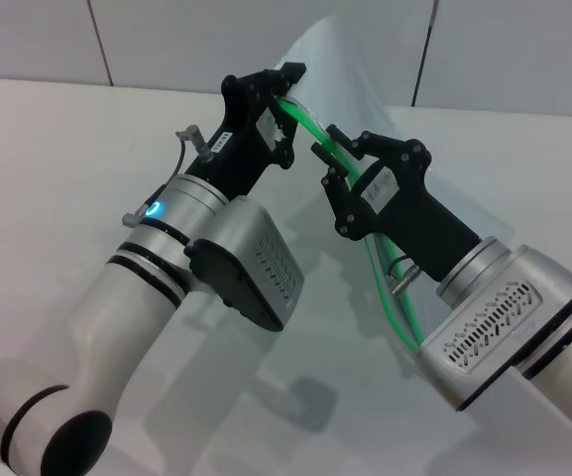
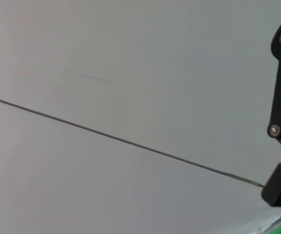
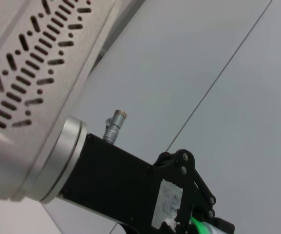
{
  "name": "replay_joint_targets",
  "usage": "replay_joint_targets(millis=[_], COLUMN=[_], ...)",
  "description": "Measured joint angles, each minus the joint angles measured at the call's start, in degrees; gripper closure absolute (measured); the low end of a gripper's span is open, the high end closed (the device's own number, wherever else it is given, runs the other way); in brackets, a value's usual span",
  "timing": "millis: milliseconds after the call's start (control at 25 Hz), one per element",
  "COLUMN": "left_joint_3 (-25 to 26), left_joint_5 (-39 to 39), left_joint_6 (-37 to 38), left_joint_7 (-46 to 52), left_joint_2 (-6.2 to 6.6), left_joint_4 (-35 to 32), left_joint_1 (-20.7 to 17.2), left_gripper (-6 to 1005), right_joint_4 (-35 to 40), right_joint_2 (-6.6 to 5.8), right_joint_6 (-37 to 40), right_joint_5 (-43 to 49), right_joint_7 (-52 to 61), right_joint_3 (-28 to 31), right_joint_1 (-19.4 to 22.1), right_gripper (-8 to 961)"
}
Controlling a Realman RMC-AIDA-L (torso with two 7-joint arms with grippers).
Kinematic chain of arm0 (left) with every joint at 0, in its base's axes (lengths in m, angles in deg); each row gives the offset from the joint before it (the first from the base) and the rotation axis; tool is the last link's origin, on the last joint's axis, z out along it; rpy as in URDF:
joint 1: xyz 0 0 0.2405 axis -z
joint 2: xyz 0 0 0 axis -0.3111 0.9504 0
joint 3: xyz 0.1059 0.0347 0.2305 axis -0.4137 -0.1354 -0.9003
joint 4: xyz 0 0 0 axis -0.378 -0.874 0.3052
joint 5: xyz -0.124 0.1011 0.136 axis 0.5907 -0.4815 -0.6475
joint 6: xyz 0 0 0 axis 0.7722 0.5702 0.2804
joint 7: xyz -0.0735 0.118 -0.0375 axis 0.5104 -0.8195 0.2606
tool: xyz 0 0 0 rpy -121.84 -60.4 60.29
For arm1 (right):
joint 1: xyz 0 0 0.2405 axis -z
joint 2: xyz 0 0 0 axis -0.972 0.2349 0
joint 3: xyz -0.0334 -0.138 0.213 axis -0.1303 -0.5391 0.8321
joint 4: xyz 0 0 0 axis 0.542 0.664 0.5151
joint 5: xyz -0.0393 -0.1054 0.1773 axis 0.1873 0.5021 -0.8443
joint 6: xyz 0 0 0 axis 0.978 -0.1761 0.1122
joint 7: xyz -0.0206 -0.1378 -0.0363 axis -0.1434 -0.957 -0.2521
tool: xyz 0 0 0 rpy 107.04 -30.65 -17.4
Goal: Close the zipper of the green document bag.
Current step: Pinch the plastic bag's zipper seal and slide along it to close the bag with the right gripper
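1. The left gripper (image 1: 284,107) is raised above the table (image 1: 57,149) at about 11 o'clock of the head view's centre, and its fingers are closed on the zipper (image 1: 305,124) near the strip's upper end.
2. The right gripper (image 1: 333,159) is placed just beside it, at about 4 o'clock from the left one, and the same green strip is pinched between its closed fingers a little lower along the edge.
3. The green document bag (image 1: 365,89) is held up off the table between the two grippers; its translucent sheet rises toward 12 o'clock and hangs down behind the right arm toward 5 o'clock.
4. The long axis of the zipper is seen to run from about 11 o'clock, at the left gripper, down to about 5 o'clock, where it passes under the right wrist.
5. The bag is judged to be gripped and tensioned for closing. How much of the strip is already sealed cannot be told, since no slider is visible; most of the run below the right gripper appears still to be done.
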Motion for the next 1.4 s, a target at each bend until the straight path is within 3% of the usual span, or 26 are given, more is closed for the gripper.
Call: replay_joint_targets(millis=[200, 640, 1400], left_joint_3=[0.0, 0.0, 0.0], left_joint_5=[0.0, 0.0, -1.0], left_joint_6=[0.0, -0.1, 1.2], left_joint_7=[0.0, 0.0, 2.9], left_joint_2=[-0.01, -0.01, 0.05], left_joint_4=[0.0, 0.0, 0.0], left_joint_1=[0.0, 0.0, -0.8], left_gripper=[944, 944, 944], right_joint_4=[0.0, 0.0, 0.2], right_joint_2=[0.0, 0.0, -0.08], right_joint_6=[0.0, 0.5, 1.5], right_joint_5=[0.1, 0.0, 0.0], right_joint_7=[0.0, 0.0, 0.3], right_joint_3=[0.0, 0.0, -0.1], right_joint_1=[0.0, 0.1, 0.7], right_gripper=[777, 872, 872])
